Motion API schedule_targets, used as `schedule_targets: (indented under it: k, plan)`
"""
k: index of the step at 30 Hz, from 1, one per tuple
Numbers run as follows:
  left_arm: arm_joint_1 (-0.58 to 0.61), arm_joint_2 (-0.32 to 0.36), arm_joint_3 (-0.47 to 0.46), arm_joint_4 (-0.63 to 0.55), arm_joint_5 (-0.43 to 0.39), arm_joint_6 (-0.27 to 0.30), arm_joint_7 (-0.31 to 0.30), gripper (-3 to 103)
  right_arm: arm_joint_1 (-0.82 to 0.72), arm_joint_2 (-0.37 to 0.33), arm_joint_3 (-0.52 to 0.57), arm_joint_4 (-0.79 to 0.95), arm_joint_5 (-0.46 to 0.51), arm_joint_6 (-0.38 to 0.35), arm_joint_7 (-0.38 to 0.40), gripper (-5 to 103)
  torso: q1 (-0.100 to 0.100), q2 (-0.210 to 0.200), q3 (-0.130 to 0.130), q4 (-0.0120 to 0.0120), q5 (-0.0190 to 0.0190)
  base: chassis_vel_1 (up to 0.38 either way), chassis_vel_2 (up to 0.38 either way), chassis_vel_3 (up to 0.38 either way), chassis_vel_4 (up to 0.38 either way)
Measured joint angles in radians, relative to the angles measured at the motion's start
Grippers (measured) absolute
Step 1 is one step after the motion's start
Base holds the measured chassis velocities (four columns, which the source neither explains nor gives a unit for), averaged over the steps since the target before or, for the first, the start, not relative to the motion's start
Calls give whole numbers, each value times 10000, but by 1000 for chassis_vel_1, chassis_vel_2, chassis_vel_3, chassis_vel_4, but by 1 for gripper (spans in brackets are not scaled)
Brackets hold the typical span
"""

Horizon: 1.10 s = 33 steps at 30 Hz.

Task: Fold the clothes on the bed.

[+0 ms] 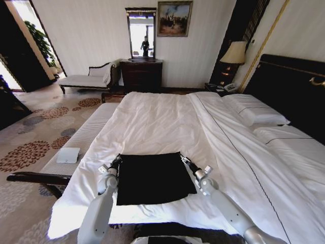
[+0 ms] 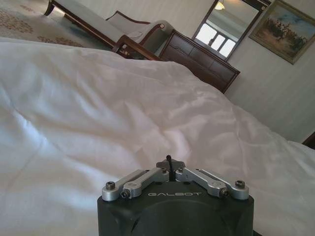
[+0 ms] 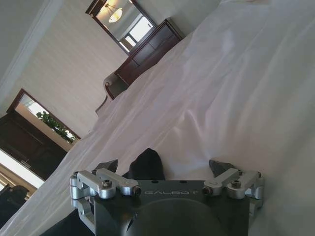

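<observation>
The clothes (image 1: 152, 178), a black garment, lie flat as a rough rectangle on the white bed (image 1: 152, 117) near its foot. My left gripper (image 1: 116, 160) is at the garment's far left corner. In the left wrist view it (image 2: 169, 167) is shut, with a sliver of black cloth pinched between the tips. At the far right corner my right gripper (image 1: 184, 160) is moving low over the bedding. In the right wrist view it (image 3: 165, 166) stands open, a raised black corner of the clothes (image 3: 145, 164) lying between its spread fingers.
A white-cushioned bench (image 1: 86, 134) runs along the bed's left side, with a small white item (image 1: 67, 155) on it. Pillows (image 1: 256, 114) and a dark headboard (image 1: 289, 86) are on the right. A dresser (image 1: 141, 73) and a chaise (image 1: 86, 79) stand against the far wall.
</observation>
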Motion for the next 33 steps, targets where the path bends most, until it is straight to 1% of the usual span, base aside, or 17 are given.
schedule_targets:
  k: [8,9,10,12,15,16,19,21,22,24,25,26,27,29,30,31,33]
  plan:
    - [-64,-19,74,42,-11,-4,-6,0,670,413,54,-1104,-11,-87,-523,100,0,0,0,-3,-2,0,0,0,0]
    - [-53,-19,91,13,-11,-5,-10,0,791,493,59,-1254,30,-101,-628,103,0,0,0,-2,0,0,0,0,0]
    - [-37,-19,107,-5,-8,-5,-14,0,847,540,63,-1331,66,-119,-708,100,0,0,0,-1,0,0,0,0,0]
    - [-17,-18,120,-17,-4,-5,-16,0,878,579,64,-1389,88,-146,-818,100,0,0,0,-1,-1,0,0,0,0]
    - [67,12,141,-64,32,-12,-19,0,886,701,52,-1470,76,-237,-1186,85,1,0,0,-2,0,0,0,0,0]
    - [67,12,141,-64,32,-12,-19,0,886,701,52,-1470,76,-237,-1186,85,1,0,0,-2,0,0,0,0,0]
    - [135,44,135,-124,37,-15,-25,0,843,767,49,-1473,62,-283,-1396,68,0,0,0,2,2,0,0,0,0]
    - [161,60,133,-165,39,-14,-34,0,770,759,49,-1429,65,-301,-1549,62,0,-1,1,0,2,0,0,0,0]
    - [161,60,133,-165,39,-14,-34,0,770,759,49,-1429,65,-301,-1549,62,0,-1,1,0,2,0,0,0,0]
    - [195,68,131,-195,52,-15,-56,0,668,715,50,-1384,61,-320,-1814,51,0,0,1,0,2,0,0,0,0]
    - [204,68,131,-203,57,-15,-63,0,645,704,52,-1376,50,-321,-1889,51,0,-1,1,-1,2,0,0,0,0]
    - [219,68,131,-218,66,-15,-70,0,623,696,58,-1364,32,-321,-1965,46,1,0,0,-2,3,0,0,0,0]
    - [219,68,131,-218,66,-15,-70,0,623,696,58,-1364,32,-321,-1965,46,1,0,0,-2,3,0,0,0,0]
    - [251,68,132,-229,89,-15,-79,0,590,691,74,-1341,-21,-266,-2049,35,0,0,1,-2,2,0,0,0,0]
    - [257,68,133,-230,99,-15,-81,0,585,691,77,-1333,-33,-244,-2059,35,0,0,1,-1,2,0,0,0,0]
    - [272,68,136,-232,129,-18,-87,0,574,691,85,-1311,-58,-159,-2077,24,0,-1,1,0,2,0,0,0,0]
    - [276,64,136,-232,143,-20,-92,0,574,691,89,-1305,-62,-121,-2078,24,0,0,1,0,2,0,0,0,0]
